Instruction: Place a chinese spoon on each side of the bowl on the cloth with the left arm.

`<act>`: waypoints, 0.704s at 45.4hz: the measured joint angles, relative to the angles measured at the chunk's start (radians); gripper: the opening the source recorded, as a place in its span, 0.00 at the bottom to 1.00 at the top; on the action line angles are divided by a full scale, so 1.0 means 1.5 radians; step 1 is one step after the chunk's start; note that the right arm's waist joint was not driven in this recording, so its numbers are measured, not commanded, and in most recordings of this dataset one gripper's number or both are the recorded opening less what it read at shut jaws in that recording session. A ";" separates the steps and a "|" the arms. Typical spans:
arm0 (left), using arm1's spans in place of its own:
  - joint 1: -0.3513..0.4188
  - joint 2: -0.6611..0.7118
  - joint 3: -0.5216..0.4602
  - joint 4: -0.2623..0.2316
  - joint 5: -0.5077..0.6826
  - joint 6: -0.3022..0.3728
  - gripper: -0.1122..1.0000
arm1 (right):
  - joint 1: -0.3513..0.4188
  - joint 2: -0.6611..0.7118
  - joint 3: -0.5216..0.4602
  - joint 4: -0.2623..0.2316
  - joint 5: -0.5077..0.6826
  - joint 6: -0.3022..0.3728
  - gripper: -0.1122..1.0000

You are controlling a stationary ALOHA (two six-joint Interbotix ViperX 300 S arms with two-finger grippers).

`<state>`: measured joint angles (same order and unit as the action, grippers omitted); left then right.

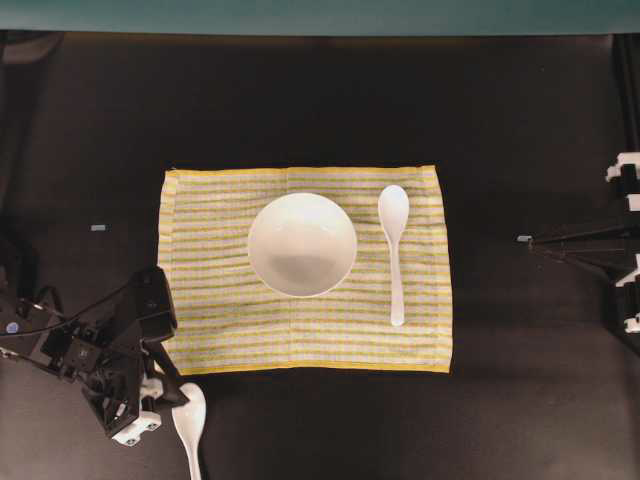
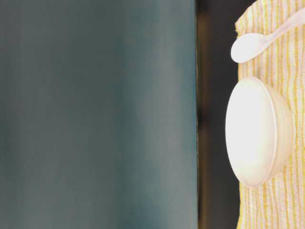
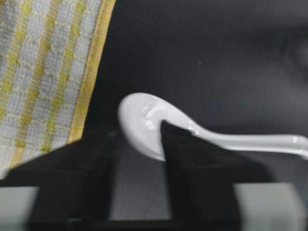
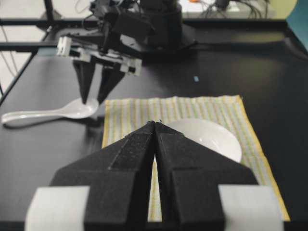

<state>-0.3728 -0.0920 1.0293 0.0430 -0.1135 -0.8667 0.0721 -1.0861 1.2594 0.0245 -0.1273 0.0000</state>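
1. Off the cloth's (image 1: 305, 345) near-left corner, on the bare black desk (image 1: 300, 100), lies one chinese spoon (image 1: 189, 413), scoop toward the cloth.
2. The left tool (image 1: 165, 388) stands over that scoop; its fingers (image 3: 187, 159) straddle the scoop's rim, narrowly parted, and a firm grip cannot be told.
3. The other chinese spoon (image 1: 394, 245) lies on the cloth just right of the bowl (image 1: 302, 244), handle toward the near edge.
4. The bowl sits mid-cloth.
5. The right tool (image 4: 156, 126) hangs with fingers pressed together, holding nothing.
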 measured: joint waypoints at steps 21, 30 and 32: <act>0.020 -0.028 -0.026 -0.001 0.036 -0.009 0.14 | 0.000 0.000 0.001 0.000 -0.001 0.000 0.09; 0.082 -0.128 -0.055 -0.001 0.160 0.034 0.14 | 0.000 0.001 0.001 0.000 -0.001 0.000 0.09; 0.105 -0.159 -0.062 -0.001 0.206 0.051 0.14 | 0.000 0.001 0.001 -0.001 0.000 0.000 0.09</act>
<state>-0.2148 -0.3298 0.9357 0.0414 0.1948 -0.7900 0.0721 -1.0845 1.2609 0.0230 -0.1273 0.0000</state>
